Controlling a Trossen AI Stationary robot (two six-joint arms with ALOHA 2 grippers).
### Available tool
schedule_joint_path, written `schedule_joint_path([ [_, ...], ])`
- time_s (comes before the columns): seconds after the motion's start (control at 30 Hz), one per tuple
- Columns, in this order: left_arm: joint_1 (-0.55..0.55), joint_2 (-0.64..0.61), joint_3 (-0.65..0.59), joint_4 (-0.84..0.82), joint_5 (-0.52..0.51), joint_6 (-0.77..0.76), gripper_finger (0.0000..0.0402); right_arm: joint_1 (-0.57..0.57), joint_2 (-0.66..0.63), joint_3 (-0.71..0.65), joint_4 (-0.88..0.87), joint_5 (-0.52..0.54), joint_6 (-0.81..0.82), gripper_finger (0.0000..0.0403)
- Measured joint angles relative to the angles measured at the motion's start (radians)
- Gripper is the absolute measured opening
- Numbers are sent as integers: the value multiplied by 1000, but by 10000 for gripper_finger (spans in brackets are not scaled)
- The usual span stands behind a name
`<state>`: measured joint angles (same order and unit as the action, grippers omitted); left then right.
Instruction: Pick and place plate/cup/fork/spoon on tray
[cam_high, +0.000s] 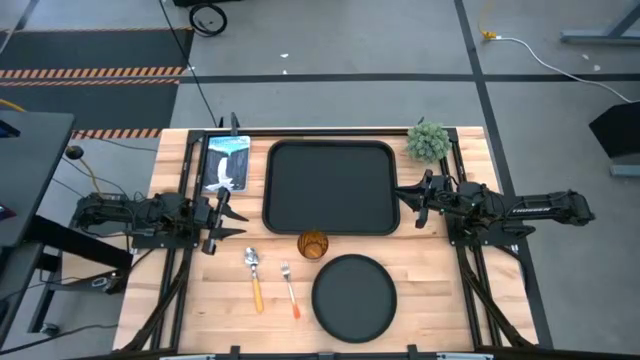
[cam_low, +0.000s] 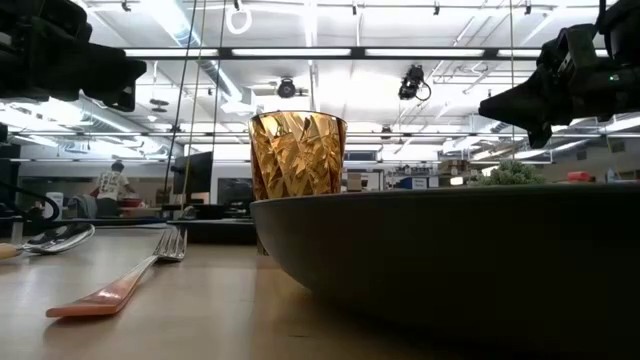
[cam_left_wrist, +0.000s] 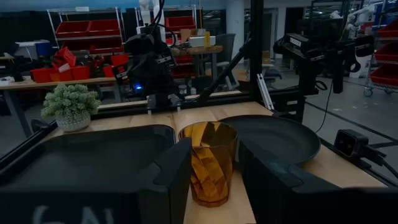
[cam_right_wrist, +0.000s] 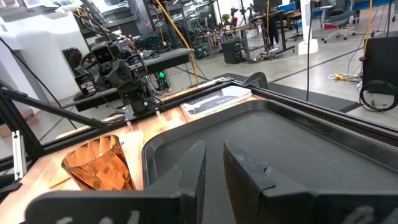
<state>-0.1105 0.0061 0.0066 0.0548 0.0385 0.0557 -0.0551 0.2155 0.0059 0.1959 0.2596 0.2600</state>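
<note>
Two grippers are mine, and both hang empty: my left gripper sits at nine o'clock of the tray with its fingers spread apart, and my right gripper sits at three o'clock of the tray with its fingers only narrowly parted, holding nothing. Both arms stretch low and roughly level from the table's side edges, wrists pointed inward at each other across the tray. Through my left wrist camera the cup stands framed in the gap between my fingers, upright, just off the tray's near edge at six o'clock. I judge it light and stiff but slick and possibly brittle, its faceted wall giving some bite; I would close on its sides about halfway up, gently, keeping it vertical. The plate lies at five o'clock of the tray, just beside the cup; it looks rigid and the heaviest piece, and flat on the wood it offers only its low rim, so I would pinch it there. The spoon and fork lie side by side at seven o'clock, apart from each other; they look light, thin and apt to slide, best pinched across their handles near the middle. The tray holds nothing yet.
</note>
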Motion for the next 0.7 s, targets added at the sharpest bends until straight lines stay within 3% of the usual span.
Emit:
schedule_joint_path([
  [0.4,0,0,0,1,0,-1,142,0,0,0,0,0,0,64],
  [0.57,1,1,0,43,-14,-262,142,0,0,0,0,0,0,64],
  [0.7,3,0,0,65,-55,-337,142,0,0,0,0,0,0,64],
])
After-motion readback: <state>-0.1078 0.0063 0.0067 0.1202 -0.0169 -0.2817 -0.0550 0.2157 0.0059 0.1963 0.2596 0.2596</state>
